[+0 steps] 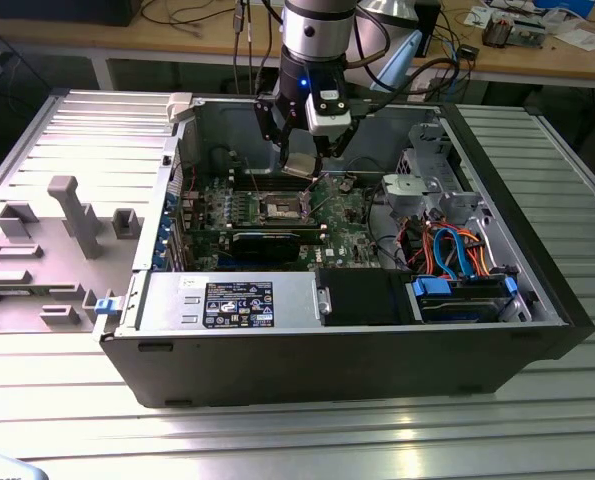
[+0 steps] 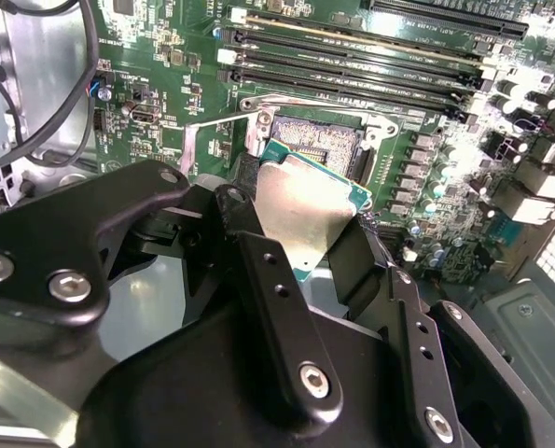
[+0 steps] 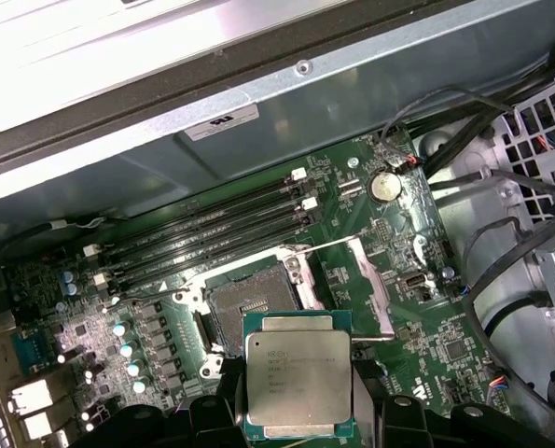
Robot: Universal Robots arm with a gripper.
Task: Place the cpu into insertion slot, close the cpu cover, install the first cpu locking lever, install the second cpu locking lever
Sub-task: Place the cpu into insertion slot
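My gripper (image 1: 303,160) hangs inside the open computer case, shut on the cpu (image 1: 299,167), a flat square chip with a dull silvery top. In both wrist views the black fingers (image 2: 244,243) clamp opposite edges of the cpu (image 3: 298,378) (image 2: 305,219), which is held tilted a little above and to one side of the insertion slot (image 3: 249,308) (image 2: 316,140). The slot (image 1: 282,208) is bare, dark in the middle with a metal rim. The cpu cover (image 3: 370,289) stands swung open beside the slot. Thin wire levers (image 3: 326,246) are raised off the socket.
Long black memory slots (image 3: 212,233) run beside the socket. A black card (image 1: 267,241) lies across the board nearer the case front. A drive cage with blue and orange cables (image 1: 452,250) fills the exterior view's right. A grey fixture plate (image 1: 62,240) sits outside the case.
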